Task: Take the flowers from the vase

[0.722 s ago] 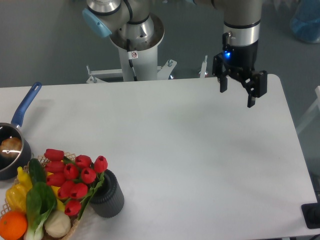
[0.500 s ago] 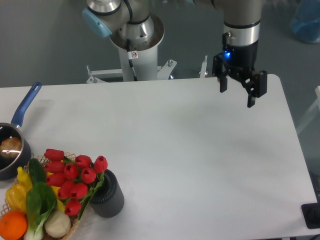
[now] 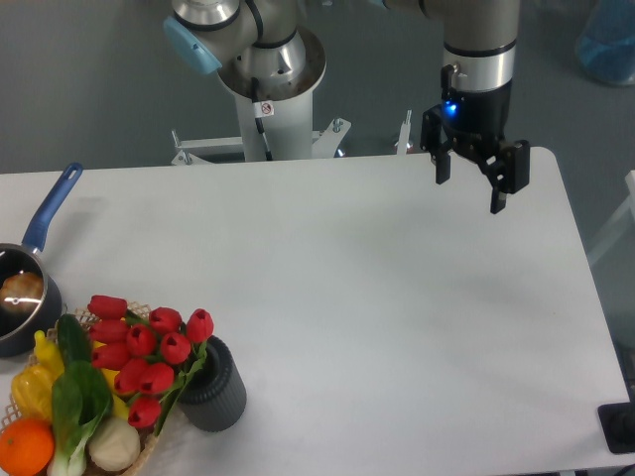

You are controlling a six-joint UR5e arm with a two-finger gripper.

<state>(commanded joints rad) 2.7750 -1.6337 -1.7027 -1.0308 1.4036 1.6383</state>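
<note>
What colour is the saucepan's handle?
Blue, on the saucepan handle at the table's left edge, in the fixed camera view.

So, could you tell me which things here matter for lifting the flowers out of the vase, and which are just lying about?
For the job:
flowers
vase
gripper, open

Just lying about:
saucepan
basket of vegetables

White table (image 3: 327,297), grey floor (image 3: 89,89) behind, blue plastic bag (image 3: 607,40) top right
</note>
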